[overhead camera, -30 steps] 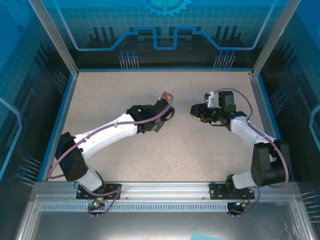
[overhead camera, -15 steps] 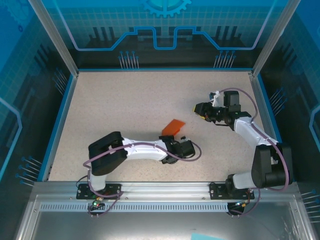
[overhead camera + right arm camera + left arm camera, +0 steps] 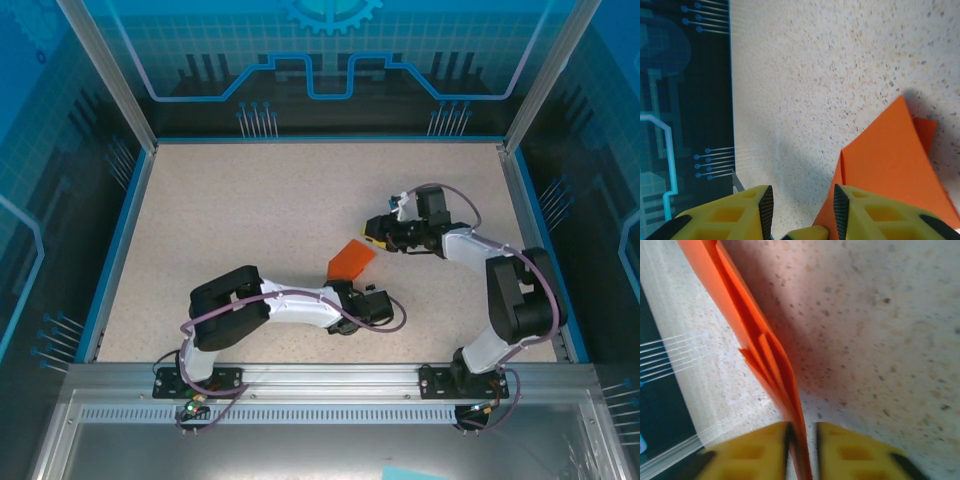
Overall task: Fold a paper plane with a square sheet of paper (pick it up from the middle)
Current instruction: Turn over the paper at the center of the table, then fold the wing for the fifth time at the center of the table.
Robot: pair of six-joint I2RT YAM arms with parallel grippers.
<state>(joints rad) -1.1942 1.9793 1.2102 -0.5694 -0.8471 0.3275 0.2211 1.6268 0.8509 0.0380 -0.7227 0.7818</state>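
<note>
My left fingers straddle the folded spine of the bright orange, creased paper plane, so it stands on edge by the speckled beige surface (pinching or just loosened, I cannot tell). Farther out, my right fingers hang parted and empty just beside its wing, probably ready to take it.

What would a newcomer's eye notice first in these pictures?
The bright orange paper plane, near the middle of the speckled table. Its folded edge stands between the yellow fingers of the left hand, while the right hand hovers open just beside it.
</note>
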